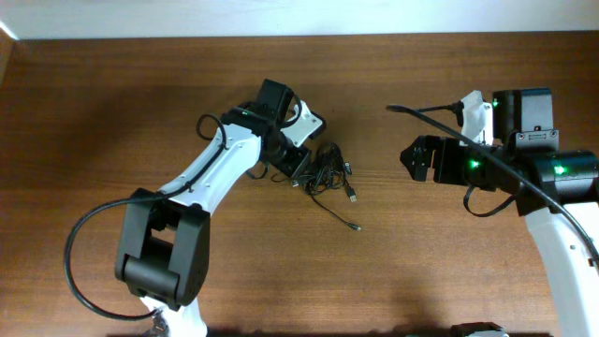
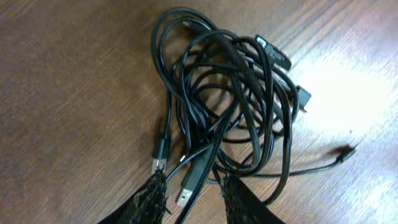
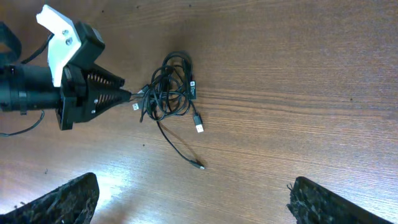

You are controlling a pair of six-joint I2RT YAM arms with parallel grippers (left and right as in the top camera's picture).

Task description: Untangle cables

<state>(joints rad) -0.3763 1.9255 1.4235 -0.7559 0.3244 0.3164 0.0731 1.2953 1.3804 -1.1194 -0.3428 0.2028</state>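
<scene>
The cables point(image 1: 325, 170) lie in one knotted black clump point(image 2: 230, 93) on the wooden table point(image 1: 112, 112), with one thin strand trailing out to a small plug point(image 1: 355, 226). My left gripper point(image 2: 194, 194) is down at the clump's edge, jaws partly open. A silver-tipped USB plug point(image 2: 185, 190) and a strand lie loosely in the gap between its mesh-covered fingers point(image 2: 154, 196). From the right wrist, the same gripper point(image 3: 127, 95) touches the clump point(image 3: 169, 90) on its left side. My right gripper point(image 1: 408, 159) hangs wide open to the right of the cables, holding nothing point(image 3: 194, 185).
The left arm point(image 1: 211, 173) stretches across the middle from the near edge. The right arm point(image 1: 552, 178) occupies the right side, its own thick black cable point(image 1: 440, 122) arching over it. The table's far edge point(image 1: 299, 37) meets a pale wall.
</scene>
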